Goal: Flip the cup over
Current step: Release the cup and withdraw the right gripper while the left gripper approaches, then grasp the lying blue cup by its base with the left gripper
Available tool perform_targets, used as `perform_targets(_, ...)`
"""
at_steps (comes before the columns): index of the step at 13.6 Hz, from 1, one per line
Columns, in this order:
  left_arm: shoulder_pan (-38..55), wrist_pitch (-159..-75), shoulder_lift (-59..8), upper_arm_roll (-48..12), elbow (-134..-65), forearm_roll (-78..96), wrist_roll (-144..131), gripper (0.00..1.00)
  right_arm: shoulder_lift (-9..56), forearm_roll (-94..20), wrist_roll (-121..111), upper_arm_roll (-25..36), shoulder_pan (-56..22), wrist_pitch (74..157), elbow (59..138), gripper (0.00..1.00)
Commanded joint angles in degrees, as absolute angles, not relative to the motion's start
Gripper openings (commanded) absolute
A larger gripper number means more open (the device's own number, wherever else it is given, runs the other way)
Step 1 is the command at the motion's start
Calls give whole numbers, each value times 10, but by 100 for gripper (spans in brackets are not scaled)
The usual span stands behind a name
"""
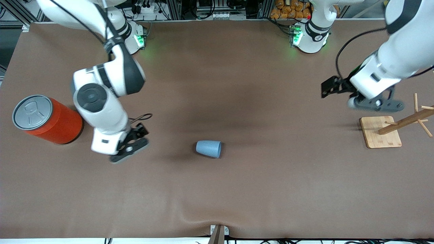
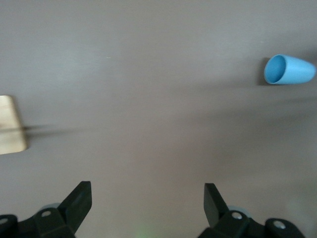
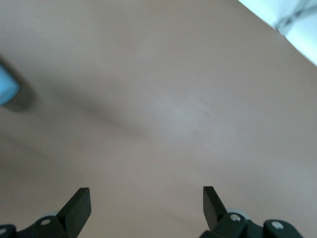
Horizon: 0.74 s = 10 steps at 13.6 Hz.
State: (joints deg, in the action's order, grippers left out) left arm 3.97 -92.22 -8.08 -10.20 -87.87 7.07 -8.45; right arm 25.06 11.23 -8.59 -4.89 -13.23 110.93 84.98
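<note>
The right hand [image 1: 130,149] hangs wide and empty over bare tabletop [image 1: 217,189] between the orange can [image 1: 47,119] and the cup [image 1: 209,148]; the left hand [image 1: 376,103] hangs wide and empty beside the wooden rack [image 1: 381,132]. The cup lies on its side mid-tabletop, well apart from both hands; its mouth faces the left arm's end.

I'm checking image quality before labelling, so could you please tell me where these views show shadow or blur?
Front view: sharp, with a soft dark shadow on the table beside the cup. Left wrist view: cup fairly crisp, streaky shadows across the cloth. Right wrist view: soft throughout, the cup a blurred blue patch at the edge.
</note>
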Motion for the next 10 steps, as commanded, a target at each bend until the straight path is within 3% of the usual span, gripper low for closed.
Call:
perform_targets(1,58,-975,-140,-104,-872,116,-85,100,211,103,-66,-61,-72,1077,870,100)
perform_targets(6,106,-1119,-270,-104,-868,266,-84,100,153,63,23,-62,-30,1007,874,100)
perform_targets(10,126,-1159,-358,-104,-866,429,-22,100,54,-5,48,-63,14,924,911,100)
